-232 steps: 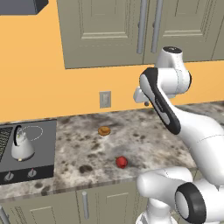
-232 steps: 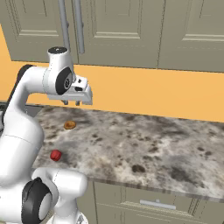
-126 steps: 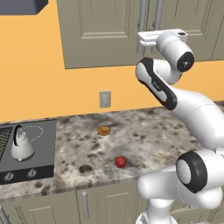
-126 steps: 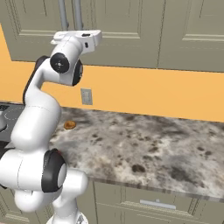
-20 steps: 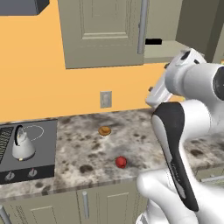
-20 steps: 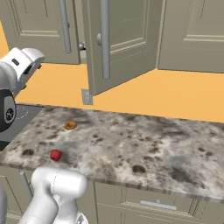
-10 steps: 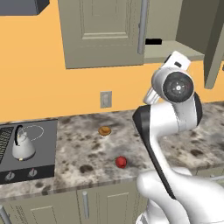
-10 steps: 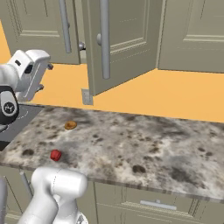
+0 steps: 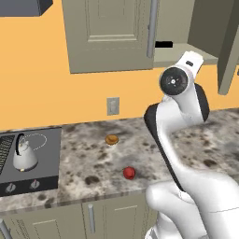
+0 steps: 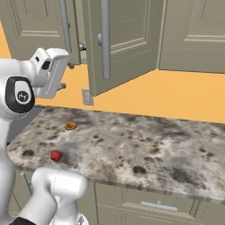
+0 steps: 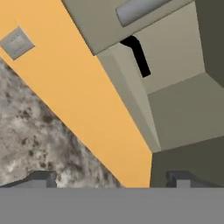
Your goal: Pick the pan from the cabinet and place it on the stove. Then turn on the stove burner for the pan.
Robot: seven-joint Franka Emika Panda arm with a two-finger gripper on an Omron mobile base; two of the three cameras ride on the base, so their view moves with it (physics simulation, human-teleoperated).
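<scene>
The cabinet (image 9: 186, 32) on the wall has its right door (image 10: 121, 41) swung open. On its shelf, the pan's long black handle (image 9: 163, 45) pokes out from behind the shut left door; the pan's bowl is hidden. In the hand view that handle (image 11: 140, 56) lies inside the cabinet, well ahead of my gripper (image 11: 110, 179). My gripper (image 10: 67, 75) is open and empty, held just below and in front of the shelf. The stove (image 9: 42, 163) is at the counter's far left, with a small silver kettle (image 9: 23, 154) on it.
A red item (image 9: 129, 173) and a small brown item (image 9: 111, 139) lie on the speckled counter (image 10: 145, 140). A wall outlet (image 9: 112, 105) sits on the orange backsplash. The open door juts out over the counter beside my hand.
My arm has swung round and the hand has turned up toward the open cabinet shelf. The door has been swung open and the jaws have stayed wide.
</scene>
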